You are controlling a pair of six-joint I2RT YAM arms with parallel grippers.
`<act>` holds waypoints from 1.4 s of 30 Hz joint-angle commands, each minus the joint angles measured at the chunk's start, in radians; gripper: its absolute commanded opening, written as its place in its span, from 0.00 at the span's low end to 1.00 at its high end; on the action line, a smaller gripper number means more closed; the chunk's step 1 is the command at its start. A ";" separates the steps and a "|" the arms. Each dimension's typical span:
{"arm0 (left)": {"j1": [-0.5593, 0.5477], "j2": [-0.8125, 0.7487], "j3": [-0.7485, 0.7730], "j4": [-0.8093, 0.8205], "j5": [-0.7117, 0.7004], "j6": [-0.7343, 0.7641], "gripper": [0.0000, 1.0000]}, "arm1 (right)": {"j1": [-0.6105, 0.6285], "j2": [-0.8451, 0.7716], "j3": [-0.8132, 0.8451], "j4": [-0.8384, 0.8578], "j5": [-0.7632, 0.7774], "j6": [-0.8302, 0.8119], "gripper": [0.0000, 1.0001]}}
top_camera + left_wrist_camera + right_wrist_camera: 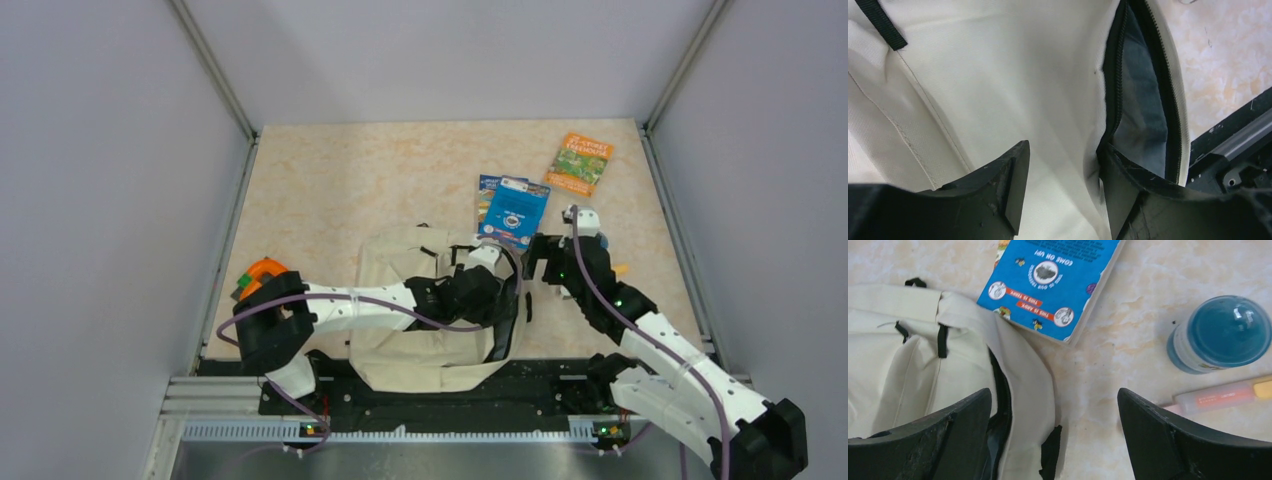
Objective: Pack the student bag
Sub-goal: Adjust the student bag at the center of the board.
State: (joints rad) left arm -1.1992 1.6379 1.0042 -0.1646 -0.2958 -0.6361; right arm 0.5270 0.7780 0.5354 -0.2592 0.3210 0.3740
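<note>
Left wrist view puts the student bag point(998, 90) right under the left gripper point(1063, 150). The bag lies flat on the table point(350, 180) at the near edge, between the two arms, with its zipper mouth point(1143, 100) gaping on the side toward the right arm. The left fingers stand part-way apart astride the cream flap beside that zipper, one finger at the mouth's edge, and nothing is visibly pinched yet. To do this well, I judge the grip should take the flap close to the zipper teeth and lift it, so the mouth opens wide for loading. The right gripper point(1053, 395) hangs wide open and empty over the bag's edge, near the blue book point(1053, 280). Only grey lining shows in the mouth, with no contents visible. Out on the table are a blue-capped jar point(1220, 335), closed so its contents are hidden, a pink marker point(1223, 396) lying beside it, and farther off an orange-green book point(580, 162)
</note>
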 commanded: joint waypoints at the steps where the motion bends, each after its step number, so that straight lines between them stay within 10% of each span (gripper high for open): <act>1: 0.000 0.020 0.063 0.020 -0.048 -0.040 0.58 | -0.009 -0.010 -0.019 -0.023 -0.117 0.012 0.94; 7: 0.000 0.039 0.054 0.134 -0.005 -0.034 0.49 | -0.008 -0.015 -0.082 0.004 -0.275 0.080 0.85; 14: 0.007 -0.022 -0.002 0.216 -0.112 -0.016 0.18 | -0.009 0.047 -0.122 0.064 -0.292 0.093 0.75; 22: 0.146 -0.346 -0.106 0.050 -0.314 0.032 0.00 | -0.009 0.126 -0.081 0.065 -0.146 0.090 0.01; 27: 0.343 -0.613 -0.318 0.040 -0.186 -0.061 0.00 | -0.008 0.205 -0.085 0.049 -0.085 0.115 0.00; 42: 0.450 -0.863 -0.571 -0.335 -0.237 -0.280 0.00 | -0.008 0.312 -0.102 0.068 -0.078 0.194 0.00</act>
State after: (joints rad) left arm -0.7612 0.7979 0.4644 -0.3809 -0.4801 -0.8467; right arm 0.5270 1.0740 0.4149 -0.1757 0.1883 0.5533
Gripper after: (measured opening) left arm 0.033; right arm 0.011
